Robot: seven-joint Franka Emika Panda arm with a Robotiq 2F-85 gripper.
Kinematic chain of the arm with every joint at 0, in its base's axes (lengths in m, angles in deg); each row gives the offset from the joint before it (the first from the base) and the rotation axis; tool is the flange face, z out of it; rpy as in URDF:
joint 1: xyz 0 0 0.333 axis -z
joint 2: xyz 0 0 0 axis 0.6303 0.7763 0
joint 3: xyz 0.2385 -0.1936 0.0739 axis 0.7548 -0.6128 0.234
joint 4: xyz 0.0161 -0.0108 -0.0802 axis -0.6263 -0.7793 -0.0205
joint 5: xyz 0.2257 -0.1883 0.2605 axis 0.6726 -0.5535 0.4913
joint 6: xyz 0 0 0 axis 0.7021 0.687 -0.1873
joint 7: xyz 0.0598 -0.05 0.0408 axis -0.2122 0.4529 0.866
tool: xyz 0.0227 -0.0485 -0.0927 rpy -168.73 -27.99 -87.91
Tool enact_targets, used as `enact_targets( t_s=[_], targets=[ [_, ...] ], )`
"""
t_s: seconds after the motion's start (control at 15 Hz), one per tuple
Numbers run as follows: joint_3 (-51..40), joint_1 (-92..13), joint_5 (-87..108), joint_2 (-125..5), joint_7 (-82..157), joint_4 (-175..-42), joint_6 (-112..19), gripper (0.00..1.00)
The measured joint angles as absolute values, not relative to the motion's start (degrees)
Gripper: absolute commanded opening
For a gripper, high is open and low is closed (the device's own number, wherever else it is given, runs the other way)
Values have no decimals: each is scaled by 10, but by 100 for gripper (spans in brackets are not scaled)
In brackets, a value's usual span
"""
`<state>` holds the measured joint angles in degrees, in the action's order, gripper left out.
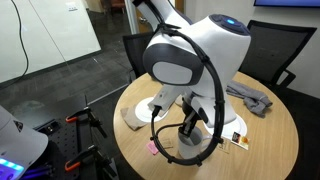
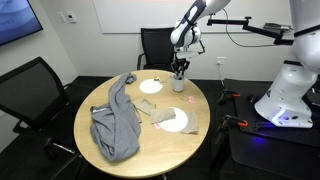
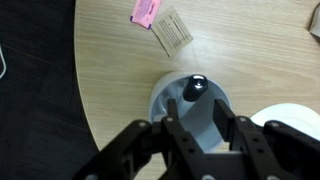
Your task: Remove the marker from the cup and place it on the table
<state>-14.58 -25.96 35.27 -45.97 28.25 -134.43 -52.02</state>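
Hanging straight over the cup (image 3: 172, 104), the gripper (image 3: 203, 137) is holding its fingers (image 3: 178, 135) apart, both over the mug's opening and clamped on nothing. The marker (image 3: 196, 87) is standing upright inside the cup. In the wrist view its dark cap is pointing up at the camera, just beyond the fingertips and roughly centred between them; whether a finger is touching it cannot be told. The cup is sitting on the table (image 3: 108, 80) near its edge, with a white plate (image 3: 291, 118) just to its right. A pink slip (image 3: 146, 11) and a tan card (image 3: 172, 31) are lying together on the wood farther off. Both are showing fine marks, but these are too small to read. In an exterior view the gripper (image 2: 180, 67) is hanging above the cup (image 2: 180, 85) at the table's far side, and a grey cloth (image 2: 115, 125) is lying well apart on the near left.
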Motion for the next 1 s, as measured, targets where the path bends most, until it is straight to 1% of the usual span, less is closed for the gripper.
enact_targets(
  t_s=[0.4, 0.47, 0.53, 0.6, 0.67, 0.73, 0.8, 0.87, 1.0],
  targets=[
    [-136, -260, 353, -441, 282, -1332, -513, 42],
    [-136, -260, 352, -439, 282, -1329, -510, 36],
    [-136, -260, 352, -437, 282, -1327, -507, 18],
    [-136, -260, 352, -435, 282, -1325, -505, 12],
    [-136, -260, 352, -433, 282, -1323, -503, 9],
    [-136, -260, 352, -431, 282, -1322, -501, 2],
    [-136, -260, 352, -430, 282, -1320, -499, 1],
    [-136, -260, 351, -429, 282, -1318, -498, 5],
    [-136, -260, 351, -428, 282, -1316, -497, 5]
  ],
)
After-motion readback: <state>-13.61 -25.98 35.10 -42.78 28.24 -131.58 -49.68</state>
